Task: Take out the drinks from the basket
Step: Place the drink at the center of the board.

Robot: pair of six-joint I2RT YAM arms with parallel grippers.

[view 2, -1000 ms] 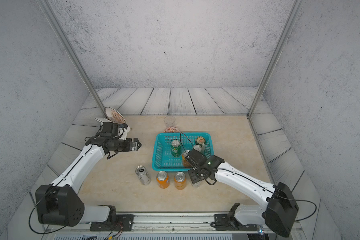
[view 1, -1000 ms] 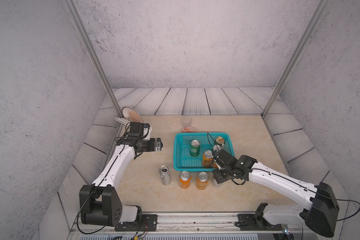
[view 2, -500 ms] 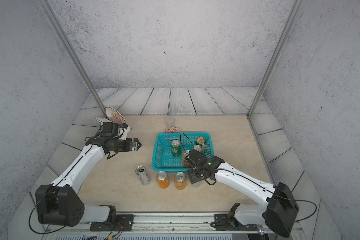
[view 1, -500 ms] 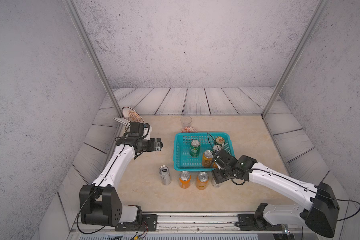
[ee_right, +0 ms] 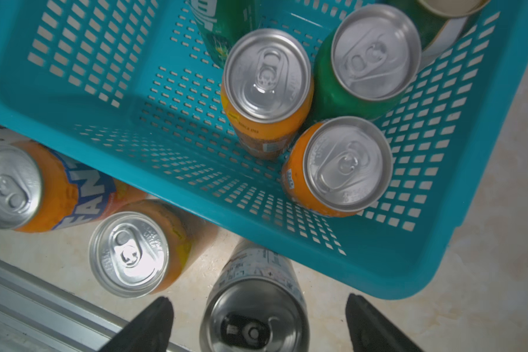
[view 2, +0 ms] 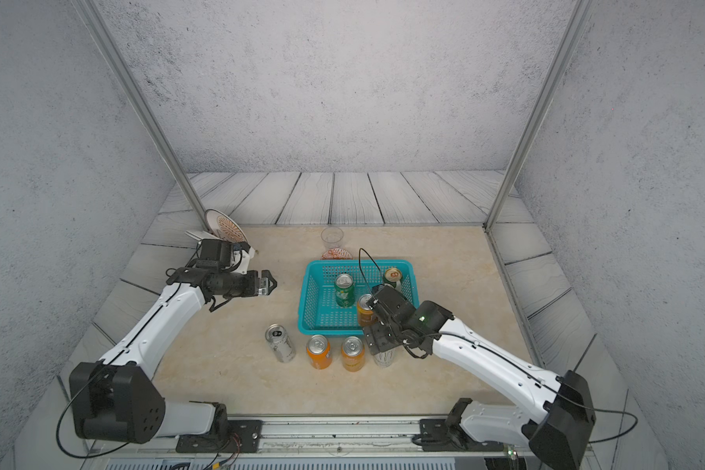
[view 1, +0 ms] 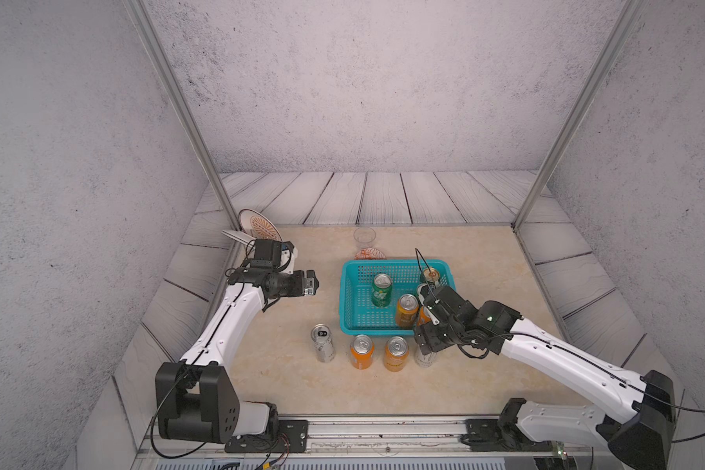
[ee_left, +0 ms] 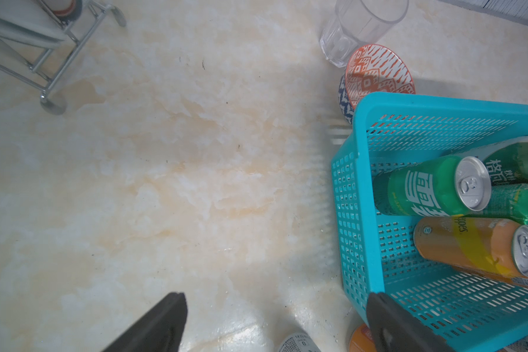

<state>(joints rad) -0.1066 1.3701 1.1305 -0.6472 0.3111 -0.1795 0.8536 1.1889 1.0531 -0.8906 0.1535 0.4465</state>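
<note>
The teal basket (view 1: 349,297) (ee_right: 73,100) holds several upright cans: a green can (view 1: 381,289), a gold-topped can (view 1: 429,276), and orange cans (ee_right: 267,88) (ee_right: 342,167) beside another green can (ee_right: 369,58). In front of the basket a silver can (view 1: 322,344), two orange cans (view 1: 362,352) (view 1: 396,353) and a silver-white can (ee_right: 256,307) stand in a row on the table. My right gripper (ee_right: 256,304) is open astride the silver-white can, both fingers apart from it. My left gripper (view 1: 314,283) (ee_left: 276,300) hovers open and empty over the table left of the basket.
A clear glass cup (view 1: 364,238) and an orange-patterned bowl (view 1: 369,254) stand just behind the basket. A patterned plate (view 1: 259,226) leans in a wire rack at the back left corner. A metal rail (view 1: 383,427) runs along the table's front edge.
My right gripper's jaws have spread wide and let go of the silver-white can, which now stands on the table. The left arm has not moved.
</note>
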